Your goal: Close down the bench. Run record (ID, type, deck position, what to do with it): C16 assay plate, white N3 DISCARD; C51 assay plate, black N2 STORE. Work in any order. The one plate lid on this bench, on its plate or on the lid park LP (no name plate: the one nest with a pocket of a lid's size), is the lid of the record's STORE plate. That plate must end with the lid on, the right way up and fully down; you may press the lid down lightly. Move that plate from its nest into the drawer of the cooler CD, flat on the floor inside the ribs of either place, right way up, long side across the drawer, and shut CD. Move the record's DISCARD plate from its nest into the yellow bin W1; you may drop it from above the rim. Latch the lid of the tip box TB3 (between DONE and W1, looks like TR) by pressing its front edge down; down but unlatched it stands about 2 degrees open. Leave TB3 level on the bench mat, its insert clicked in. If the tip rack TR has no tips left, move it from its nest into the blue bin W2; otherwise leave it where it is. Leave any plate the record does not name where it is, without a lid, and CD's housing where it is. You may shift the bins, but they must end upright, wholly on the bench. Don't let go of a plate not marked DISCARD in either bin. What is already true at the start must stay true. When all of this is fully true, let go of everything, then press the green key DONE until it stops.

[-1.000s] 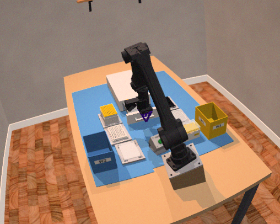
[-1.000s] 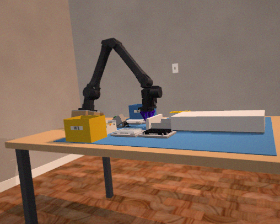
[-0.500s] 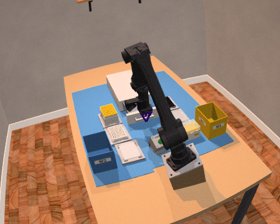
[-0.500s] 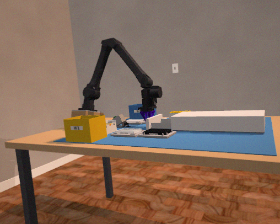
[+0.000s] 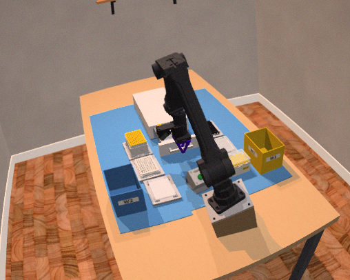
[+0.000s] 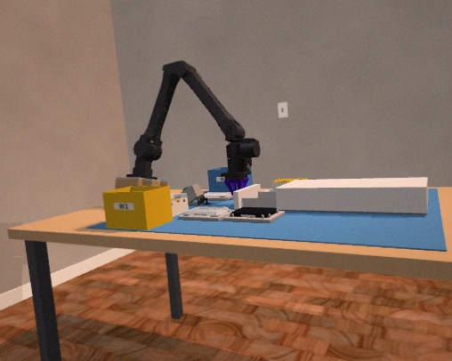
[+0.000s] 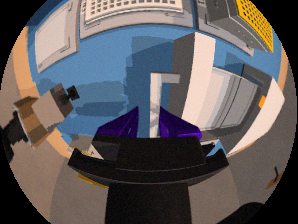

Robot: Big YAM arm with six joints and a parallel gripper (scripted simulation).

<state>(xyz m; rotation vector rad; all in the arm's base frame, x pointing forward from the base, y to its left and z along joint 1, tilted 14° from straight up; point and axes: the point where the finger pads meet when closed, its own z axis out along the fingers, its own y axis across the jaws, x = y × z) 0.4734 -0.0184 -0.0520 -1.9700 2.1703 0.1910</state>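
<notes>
Working on: opening the drawer [image 5: 168, 150] of the cooler CD [image 5: 151, 107], as I judge it. The drawer front stands out from the white housing toward the arm.
Hand: the hand [image 5: 182, 147] points down at the drawer front, its purple fingers partly spread. A white upright part of the drawer sits between them, and I judge they straddle it loosely and pinch nothing.
Store plate: the black assay plate [image 6: 254, 212] lies in its nest just beside the drawer, with no lid on it.
Lid: a pale flat piece [image 5: 162, 189] rests in the nest near the blue bin W2 [image 5: 125, 187]. I take it for the lid.
Next move: I would get the drawer fully out and lift the hand clear. Then I would fetch the lid across the counter [image 5: 161, 248] and seat it squarely on the black plate.
</notes>
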